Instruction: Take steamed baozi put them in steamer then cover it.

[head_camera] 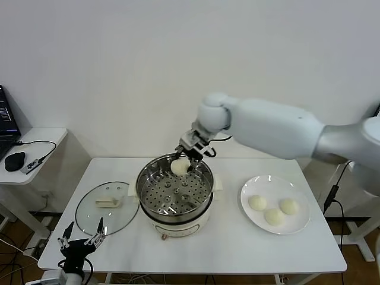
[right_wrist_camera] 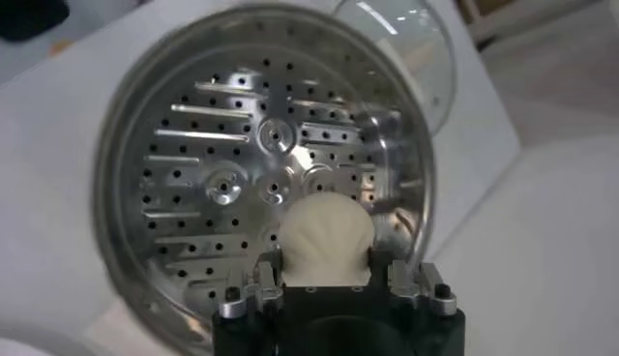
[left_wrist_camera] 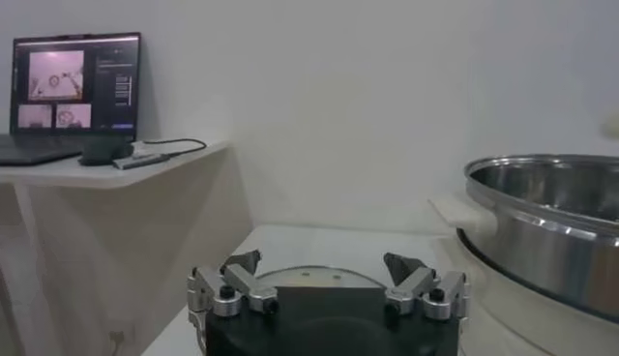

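My right gripper (head_camera: 184,159) is shut on one cream-white baozi (head_camera: 180,167) and holds it over the tray of the steel steamer (head_camera: 174,191). In the right wrist view the baozi (right_wrist_camera: 324,235) sits between the jaws over the bare perforated tray (right_wrist_camera: 232,174). Three more baozi (head_camera: 274,209) lie on the white plate (head_camera: 300,224) at the right. The glass cover (head_camera: 107,207) with its cream handle lies flat on the table left of the steamer. My left gripper (head_camera: 81,239) is open and empty at the table's front left edge, before the cover.
A side desk (head_camera: 29,148) at the far left carries a laptop, a mouse and cables. The steamer wall (left_wrist_camera: 551,232) stands close to the left gripper. The table's front edge (head_camera: 196,270) runs below the steamer.
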Robot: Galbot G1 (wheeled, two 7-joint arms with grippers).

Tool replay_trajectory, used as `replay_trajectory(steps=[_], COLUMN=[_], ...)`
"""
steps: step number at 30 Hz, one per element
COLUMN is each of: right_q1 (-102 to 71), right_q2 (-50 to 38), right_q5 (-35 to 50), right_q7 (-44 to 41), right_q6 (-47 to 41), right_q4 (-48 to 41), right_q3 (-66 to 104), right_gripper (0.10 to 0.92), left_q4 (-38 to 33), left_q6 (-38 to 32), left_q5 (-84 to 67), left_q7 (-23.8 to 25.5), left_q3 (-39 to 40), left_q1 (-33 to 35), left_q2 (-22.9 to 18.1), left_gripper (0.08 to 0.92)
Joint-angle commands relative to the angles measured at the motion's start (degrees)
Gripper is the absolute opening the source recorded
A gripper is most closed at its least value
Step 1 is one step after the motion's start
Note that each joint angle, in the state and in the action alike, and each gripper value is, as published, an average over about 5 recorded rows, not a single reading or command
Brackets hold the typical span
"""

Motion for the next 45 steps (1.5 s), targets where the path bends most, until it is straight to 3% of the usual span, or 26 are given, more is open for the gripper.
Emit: replay_trajectory(steps=[1, 23, 31, 36, 45], right_q1=[-4.1, -8.5, -6.8, -2.4, 5.5], right_q2=[5.7, 9.7, 8.0, 4.7, -7.0], right_q5=[-11.3, -19.1, -13.6, -3.2, 8.3], right_q7=[3.0, 7.3, 6.1, 1.5, -6.3], right_q6=[8.8, 15.9, 13.2, 6.2, -13.5], right_q4=[-7.2, -18.5, -14.7, -7.8, 8.1], right_q3=[-2.0, 2.3, 1.8, 0.9, 1.7], right_gripper=[0.568, 0.574, 0.759, 0.819, 0.823], left_q4=[0.2, -0.6, -0.7, -1.1, -2.9], left_q6=[0.2, 0.3, 0.5, 0.6, 1.2], left_q5=[-1.0, 0.5, 1.0, 1.3, 1.2], left_q7=[0.1, 0.0, 0.0, 0.0, 0.2], left_q3=[0.0, 0.4, 0.6, 0.7, 0.5], left_q1=[0.0, -0.1, -0.2, 0.0, 0.6], left_q2=[0.0, -0.5, -0.7, -0.9, -0.6], left_gripper=[0.823, 0.823, 0.823, 0.823, 0.823])
